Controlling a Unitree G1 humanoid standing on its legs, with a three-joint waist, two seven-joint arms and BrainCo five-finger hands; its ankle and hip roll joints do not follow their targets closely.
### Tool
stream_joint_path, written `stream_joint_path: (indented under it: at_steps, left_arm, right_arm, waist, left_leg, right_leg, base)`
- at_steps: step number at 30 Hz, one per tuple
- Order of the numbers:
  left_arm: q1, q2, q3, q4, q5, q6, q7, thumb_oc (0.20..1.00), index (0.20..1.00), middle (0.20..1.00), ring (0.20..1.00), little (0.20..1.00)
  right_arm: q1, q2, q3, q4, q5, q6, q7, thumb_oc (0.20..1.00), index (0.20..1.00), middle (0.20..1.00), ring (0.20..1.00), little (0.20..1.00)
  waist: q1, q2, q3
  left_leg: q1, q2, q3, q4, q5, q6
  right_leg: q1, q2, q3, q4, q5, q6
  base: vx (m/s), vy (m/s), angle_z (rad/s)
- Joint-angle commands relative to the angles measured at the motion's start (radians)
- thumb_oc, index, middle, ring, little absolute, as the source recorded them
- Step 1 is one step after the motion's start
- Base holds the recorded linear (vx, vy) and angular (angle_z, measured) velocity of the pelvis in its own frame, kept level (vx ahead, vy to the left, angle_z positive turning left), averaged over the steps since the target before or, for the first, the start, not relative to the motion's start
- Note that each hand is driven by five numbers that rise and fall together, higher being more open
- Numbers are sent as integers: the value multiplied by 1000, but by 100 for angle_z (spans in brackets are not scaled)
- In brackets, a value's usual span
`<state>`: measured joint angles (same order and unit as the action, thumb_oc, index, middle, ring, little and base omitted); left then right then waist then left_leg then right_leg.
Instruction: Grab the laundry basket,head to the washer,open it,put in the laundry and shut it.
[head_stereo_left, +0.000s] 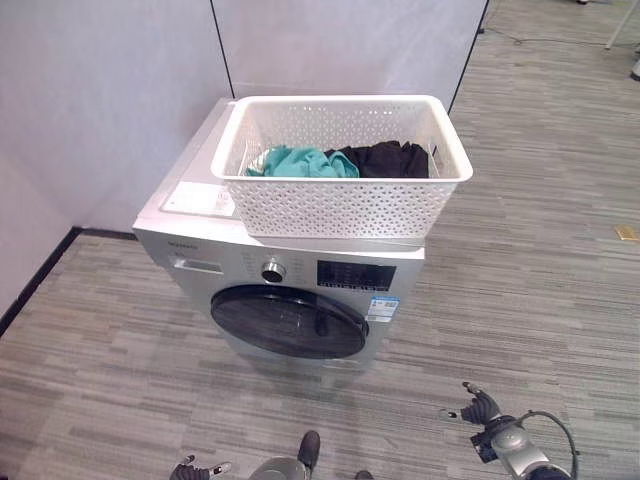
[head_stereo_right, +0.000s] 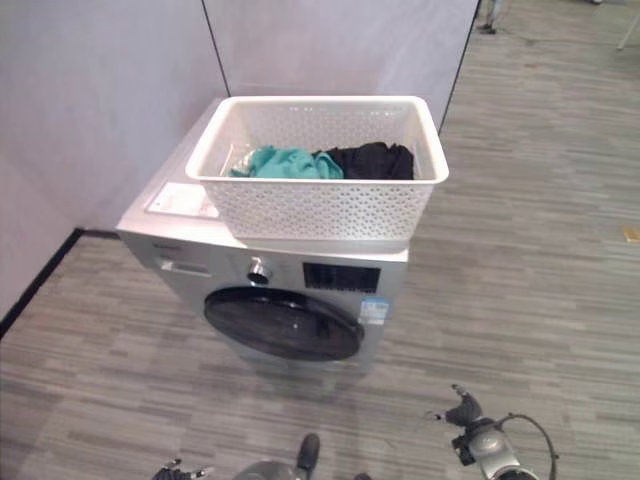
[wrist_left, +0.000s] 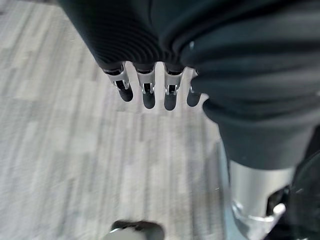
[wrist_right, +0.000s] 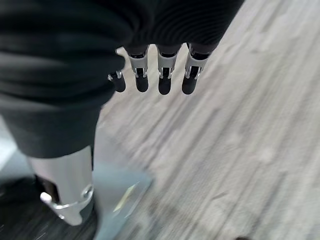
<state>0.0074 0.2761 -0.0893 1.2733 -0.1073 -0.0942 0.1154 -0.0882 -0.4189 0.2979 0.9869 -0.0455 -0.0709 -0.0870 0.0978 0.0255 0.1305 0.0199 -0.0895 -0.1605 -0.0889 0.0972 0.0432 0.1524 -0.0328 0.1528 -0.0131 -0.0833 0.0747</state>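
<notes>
Left eye view: a white basket (head_stereo_left: 340, 205) sits on top of the washer (head_stereo_left: 290, 275), with a teal cloth (head_stereo_left: 300, 162) and a black cloth (head_stereo_left: 385, 158) inside. The washer's round door (head_stereo_left: 288, 322) is closed. The left hand (head_stereo_left: 195, 468) and right hand (head_stereo_left: 482, 406) hang low over the floor (head_stereo_left: 520, 280), well apart from the washer.

Left wrist view: the left hand's fingers (wrist_left: 148, 92) hang straight, holding nothing.

Right wrist view: the right hand's fingers (wrist_right: 165, 80) hang straight and loose, empty, above the floor.
</notes>
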Motion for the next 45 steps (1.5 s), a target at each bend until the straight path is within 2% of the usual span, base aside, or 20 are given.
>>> stream_joint_path:
  at_steps: [1, 3, 9, 15, 17, 19, 23, 24, 25, 26, 27, 30, 33, 34, 35, 36, 37, 38, 40, 45]
  left_arm:
    - [25, 49, 11, 34, 38, -13, 37, 1000, 1000, 1000, 1000, 1000]
    - [36, 59, 26, 37, 53, -12, 47, 1000, 1000, 1000, 1000, 1000]
    - [60, 55, 44, 55, 61, -12, 57, 1000, 1000, 1000, 1000, 1000]
    - [89, 41, 43, 62, 58, -9, 50, 1000, 1000, 1000, 1000, 1000]
    - [92, 42, 40, 57, 53, -7, 47, 1000, 1000, 1000, 1000, 1000]
    - [87, 42, 70, 50, -21, -8, 30, 1000, 1000, 1000, 1000, 1000]
    - [56, 56, 17, -57, -7, -22, 35, 1000, 1000, 1000, 1000, 1000]
    - [31, 58, -9, -107, -10, -23, 36, 1000, 1000, 1000, 1000, 1000]
    - [1, 47, -30, -124, -14, -20, 32, 1000, 1000, 1000, 1000, 1000]
    - [-9, 41, -39, -138, -21, -21, 33, 1000, 1000, 1000, 1000, 1000]
    - [-13, 35, -46, -159, -30, -23, 31, 1000, 1000, 1000, 1000, 1000]
    - [-1, 15, -62, -162, -35, -26, 32, 1000, 1000, 1000, 1000, 1000]
    - [26, 9, -69, -165, -31, -30, 19, 1000, 1000, 1000, 1000, 1000]
    - [36, 11, -63, -165, -37, -32, 18, 1000, 1000, 1000, 1000, 1000]
    - [52, 7, -49, -166, -61, -32, 18, 1000, 1000, 1000, 1000, 1000]
    - [57, 5, -42, -157, -67, -33, 19, 1000, 1000, 1000, 1000, 1000]
    - [57, 5, -42, -156, -67, -34, 19, 1000, 1000, 1000, 1000, 1000]
    - [65, 3, -32, -119, -64, -33, 21, 1000, 1000, 1000, 1000, 1000]
    - [70, 4, -27, -106, -61, -35, 23, 1000, 1000, 1000, 1000, 1000]
    - [93, 7, 4, -25, -31, -24, 25, 1000, 1000, 1000, 1000, 1000]
  right_arm:
    - [-5, -33, 40, -71, -42, -25, -13, 1000, 1000, 1000, 1000, 1000]
    - [-5, -42, 45, -159, -78, -34, -23, 1000, 1000, 1000, 1000, 1000]
    - [-7, -41, 57, -220, -82, -52, -21, 1000, 1000, 1000, 1000, 1000]
    - [-37, -33, 111, -252, -92, -58, 7, 1000, 1000, 1000, 1000, 1000]
    - [-49, -36, 128, -272, -96, -57, 13, 1000, 1000, 1000, 1000, 1000]
    - [-62, -30, 151, -289, -101, -57, 19, 1000, 1000, 1000, 1000, 1000]
    - [-71, -70, 157, -367, -117, -63, 13, 1000, 1000, 1000, 1000, 1000]
    - [-63, -103, 127, -382, -110, -69, 3, 1000, 1000, 1000, 1000, 1000]
    - [-51, -127, 92, -387, -111, -61, -15, 1000, 1000, 1000, 1000, 1000]
    - [-37, -132, 67, -397, -109, -61, -31, 1000, 1000, 1000, 1000, 1000]
    - [-27, -131, 45, -406, -103, -58, -42, 1000, 1000, 1000, 1000, 1000]
    - [-35, -111, 27, -369, -99, -57, -61, 1000, 1000, 1000, 1000, 1000]
    - [-47, -86, 25, -363, -115, -57, -71, 1000, 1000, 1000, 1000, 1000]
    - [-51, -83, 30, -365, -123, -59, -72, 1000, 1000, 1000, 1000, 1000]
    - [-64, -85, 41, -373, -151, -61, -83, 1000, 1000, 1000, 1000, 1000]
    - [-69, -79, 44, -373, -155, -61, -83, 1000, 1000, 1000, 1000, 1000]
    - [-70, -79, 44, -373, -155, -61, -83, 1000, 1000, 1000, 1000, 1000]
    - [-86, -70, 58, -365, -161, -64, -92, 1000, 1000, 1000, 1000, 1000]
    - [-91, -65, 63, -360, -164, -65, -92, 1000, 1000, 1000, 1000, 1000]
    - [-105, -42, 78, -347, -184, -60, -116, 1000, 1000, 1000, 1000, 1000]
  waist:
    - [43, -28, -81]
    - [53, -43, -84]
    - [71, -62, -91]
    - [97, -71, -82]
    - [103, -70, -69]
    - [110, -69, -50]
    - [99, -60, 3]
    - [80, -56, 27]
    - [52, -50, 35]
    - [34, -47, 32]
    - [28, -44, 30]
    - [19, -36, 14]
    - [33, -39, 3]
    - [43, -40, 2]
    - [61, -39, 3]
    - [65, -40, 2]
    - [65, -40, 4]
    - [77, -45, 0]
    - [81, -47, -2]
    - [91, -61, -39]
  left_leg:
    - [-67, 25, -29, 16, -39, -29]
    - [-63, 19, -30, 17, -45, -23]
    - [-51, 21, -41, 9, -49, -21]
    - [-48, 32, -61, 11, -43, -29]
    - [-52, 36, -73, 11, -35, -36]
    - [-65, 38, -98, 15, -20, -56]
    - [-139, 19, -127, 87, -10, -84]
    - [-200, 13, -78, 140, -8, -92]
    - [-235, 33, 47, 192, -23, -78]
    - [-236, 57, 120, 191, -32, -70]
    - [-238, 63, 142, 200, -38, -66]
    - [-218, 50, 124, 200, -69, -49]
    - [-209, 32, 92, 254, -112, -52]
    - [-203, 28, 69, 267, -123, -54]
    - [-193, 16, -10, 288, -140, -66]
    - [-183, 17, -31, 281, -147, -65]
    - [-180, 18, -30, 279, -147, -65]
    - [-173, 11, -82, 288, -153, -69]
    - [-166, 15, -95, 279, -152, -70]
    - [-104, 41, -90, 125, -107, -53]
  right_leg:
    - [-102, -55, 29, 4, 67, 81]
    - [-100, -66, 24, 1, 75, 89]
    - [-94, -71, 8, -9, 78, 87]
    - [-85, -57, -23, 23, 44, 67]
    - [-89, -46, -32, 44, 32, 58]
    - [-95, -32, -58, 53, 19, 44]
    - [-109, -14, -99, 60, 7, 25]
    - [-121, -14, -133, 77, -3, 18]
    - [-120, -27, -177, 80, -2, 20]
    - [-121, -33, -197, 78, -2, 20]
    - [-126, -37, -205, 82, -3, 22]
    - [-110, -55, -201, 66, 11, 33]
    - [-81, -76, -156, 34, 16, 43]
    - [-73, -79, -137, 26, 17, 44]
    - [-70, -88, -102, 18, 25, 46]
    - [-67, -90, -92, 13, 29, 48]
    - [-65, -90, -91, 12, 29, 48]
    - [-73, -93, -63, 15, 37, 50]
    - [-73, -92, -55, 15, 37, 50]
    - [-94, -98, -72, 10, 42, 63]
  base:
    - [-24, 107, 4]
    - [-12, 103, 3]
    - [1, 15, 1]
    - [-7, -36, 13]
    - [-53, -79, 23]
    - [-56, -117, 38]
    - [-130, -99, 66]
    - [-192, -44, 149]
    - [-156, -1, 202]
    - [-81, 47, 179]
    - [-17, 56, 94]
    - [59, 73, 12]
    - [80, 88, -11]
    - [87, 108, -37]
    - [67, 97, -54]
    - [37, 71, -68]
    - [24, 46, -71]
    - [12, 30, -60]
    - [23, 51, -32]
    - [17, 59, -10]
